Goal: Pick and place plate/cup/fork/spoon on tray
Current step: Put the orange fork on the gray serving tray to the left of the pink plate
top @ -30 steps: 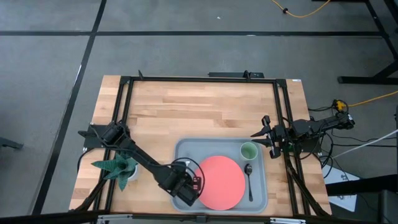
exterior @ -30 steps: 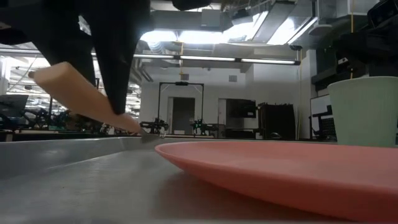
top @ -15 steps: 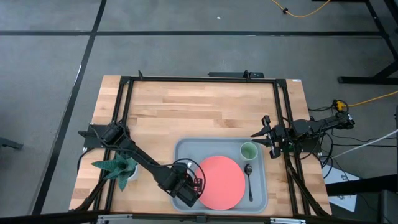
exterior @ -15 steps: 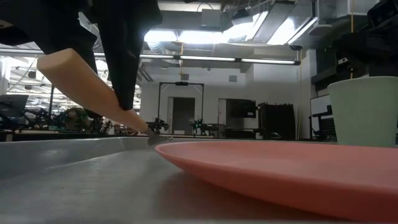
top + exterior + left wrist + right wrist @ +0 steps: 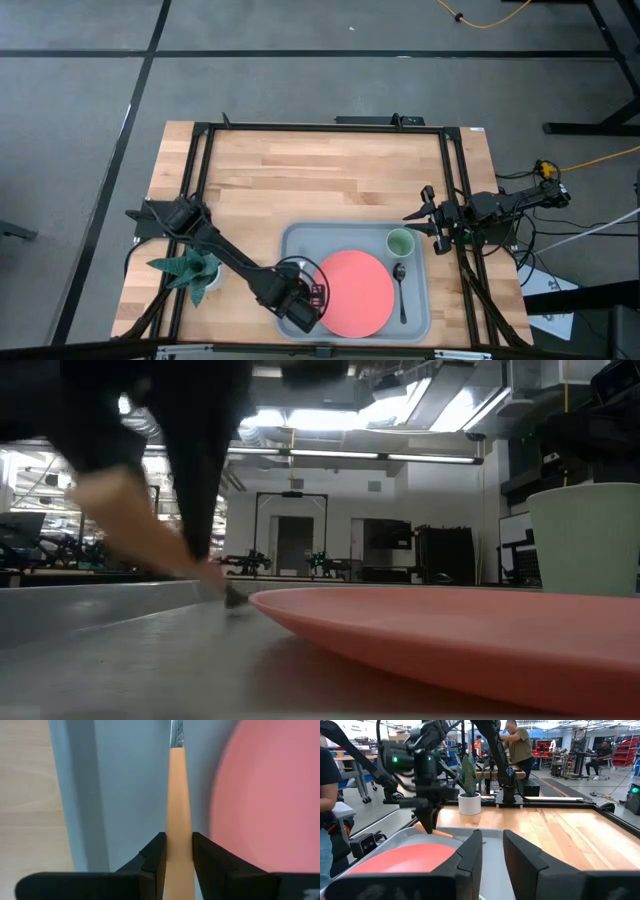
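- Your left gripper point(image 5: 178, 851) is clamped on the fork point(image 5: 178, 810) by its orange handle, low centre of the wrist frame. The tines point down onto the tray point(image 5: 300, 238) floor, just left of the plate point(image 5: 356, 292).
- If you let go while the handle is this steeply tilted, the fork may tip onto the plate's rim or bounce; lower it flatter first.
- Push down further and the tines could scrape the tray and shove it.
- The right gripper point(image 5: 492, 851) waits just off the tray's right edge in the high frame, fingers parted and empty.
- Cup point(image 5: 400, 242) and spoon point(image 5: 400, 288) lie on the tray, right of the plate.
- No readable brand or label on the task things.
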